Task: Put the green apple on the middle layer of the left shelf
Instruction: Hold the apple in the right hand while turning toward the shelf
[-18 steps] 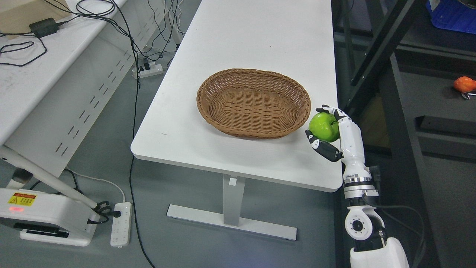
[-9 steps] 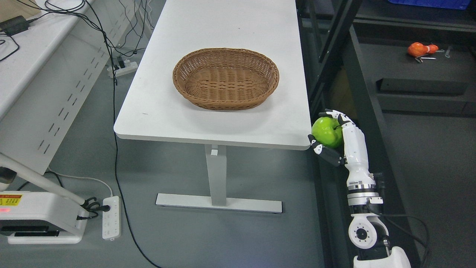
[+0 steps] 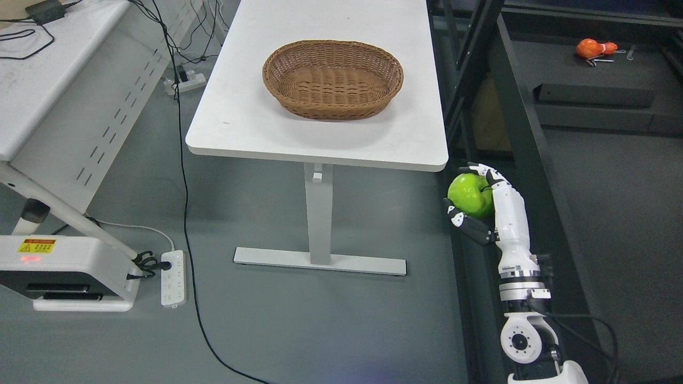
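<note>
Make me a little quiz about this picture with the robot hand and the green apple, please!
1. True or false: the green apple lies inside the wicker basket.
2. Which hand grips the apple? A) the left hand B) the right hand C) a person's hand
3. Fill in: the basket stands on the white ____.

Key:
1. False. The apple is held in the air, beside and below the table's corner; the basket is empty.
2. B. The arm comes in from the lower right.
3. table.

Right hand (image 3: 488,205): white shell, black finger joints & tips. Wrist had silver/black rings; round white joint w/ dark centre below, thin black cable alongside.
</note>
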### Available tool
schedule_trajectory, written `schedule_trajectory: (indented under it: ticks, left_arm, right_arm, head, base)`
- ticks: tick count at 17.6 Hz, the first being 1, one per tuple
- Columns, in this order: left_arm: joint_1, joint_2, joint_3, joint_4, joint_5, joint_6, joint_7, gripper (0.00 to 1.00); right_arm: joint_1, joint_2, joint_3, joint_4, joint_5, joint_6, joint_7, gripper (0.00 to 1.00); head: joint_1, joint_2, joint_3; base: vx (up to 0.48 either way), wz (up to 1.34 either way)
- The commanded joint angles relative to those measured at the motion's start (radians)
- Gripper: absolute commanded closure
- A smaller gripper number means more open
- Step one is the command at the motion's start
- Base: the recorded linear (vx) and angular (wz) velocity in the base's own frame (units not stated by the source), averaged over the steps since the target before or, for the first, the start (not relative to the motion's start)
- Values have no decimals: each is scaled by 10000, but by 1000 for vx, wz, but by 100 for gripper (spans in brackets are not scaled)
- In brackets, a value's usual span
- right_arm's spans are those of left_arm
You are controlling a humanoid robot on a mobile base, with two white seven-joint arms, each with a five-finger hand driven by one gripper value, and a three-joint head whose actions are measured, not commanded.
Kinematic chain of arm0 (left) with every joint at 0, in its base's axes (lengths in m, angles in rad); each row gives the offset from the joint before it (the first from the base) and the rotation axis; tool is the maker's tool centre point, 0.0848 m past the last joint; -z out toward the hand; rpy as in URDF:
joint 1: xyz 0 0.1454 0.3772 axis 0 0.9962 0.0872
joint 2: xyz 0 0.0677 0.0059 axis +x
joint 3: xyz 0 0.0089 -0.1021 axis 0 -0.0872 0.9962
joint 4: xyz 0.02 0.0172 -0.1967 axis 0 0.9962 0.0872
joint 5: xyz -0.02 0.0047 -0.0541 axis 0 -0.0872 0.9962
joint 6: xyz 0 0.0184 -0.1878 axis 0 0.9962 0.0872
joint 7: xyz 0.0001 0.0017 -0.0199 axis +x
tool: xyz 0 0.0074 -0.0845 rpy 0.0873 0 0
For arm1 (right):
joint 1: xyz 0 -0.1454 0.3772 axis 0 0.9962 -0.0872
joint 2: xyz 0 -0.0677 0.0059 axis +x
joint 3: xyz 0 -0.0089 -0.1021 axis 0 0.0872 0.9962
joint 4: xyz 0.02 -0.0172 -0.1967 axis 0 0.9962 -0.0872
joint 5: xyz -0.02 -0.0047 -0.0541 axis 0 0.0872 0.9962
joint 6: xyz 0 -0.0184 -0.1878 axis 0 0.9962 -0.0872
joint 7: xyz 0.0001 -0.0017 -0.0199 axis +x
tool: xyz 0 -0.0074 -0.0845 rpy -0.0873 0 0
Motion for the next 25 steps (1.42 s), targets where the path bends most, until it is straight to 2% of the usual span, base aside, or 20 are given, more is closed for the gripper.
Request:
schedule_trajectory:
  ticks: [1, 25]
  left_arm:
    - [0, 175, 2, -3, 0, -5, 2, 0]
    - [0, 175, -28, -3, 0, -5, 2, 0]
  right_arm:
    - [73, 27, -32, -108, -2, 7, 11, 100]
    - [73, 12, -32, -108, -2, -8, 11, 100]
  head:
    - [0, 0, 0]
    - [0, 0, 0]
  base:
    - [-258, 123]
    - [-295, 0]
